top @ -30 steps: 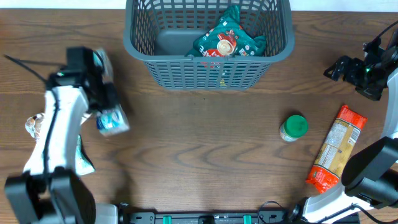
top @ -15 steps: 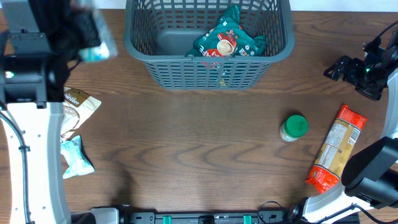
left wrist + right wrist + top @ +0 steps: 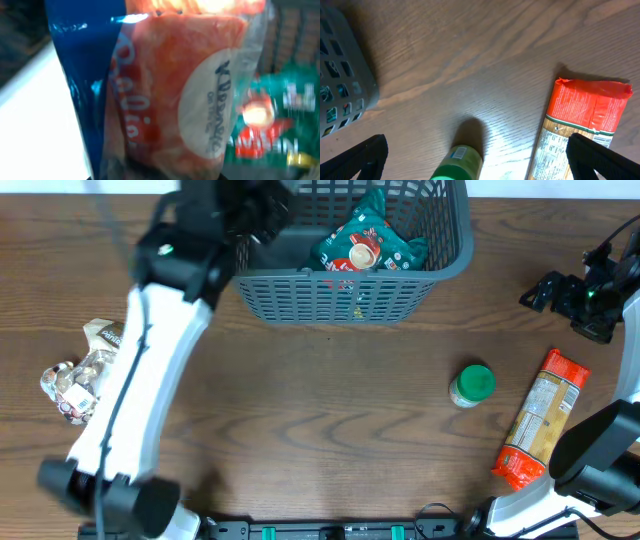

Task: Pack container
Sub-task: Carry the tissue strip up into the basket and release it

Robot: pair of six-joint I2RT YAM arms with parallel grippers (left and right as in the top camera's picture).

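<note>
The dark grey lattice container (image 3: 330, 295) stands at the back middle with a teal packet (image 3: 365, 245) inside. My left gripper (image 3: 258, 210) is over the container's left part. In the left wrist view it is shut on a blue and orange packet (image 3: 170, 90) that fills the frame, with the teal packet (image 3: 265, 125) blurred behind it. The held packet is hidden in the overhead view. My right gripper (image 3: 545, 288) is open and empty at the right edge, above the table (image 3: 477, 155).
A green-capped bottle (image 3: 472, 385) stands right of centre and shows in the right wrist view (image 3: 460, 165). An orange pasta packet (image 3: 540, 420) lies at the right. Crumpled snack packets (image 3: 85, 365) lie at the left. The container's corner (image 3: 340, 80) shows in the right wrist view.
My left arm swung from the table's left side up and right to over the container, carrying the packet. The right arm has not moved.
</note>
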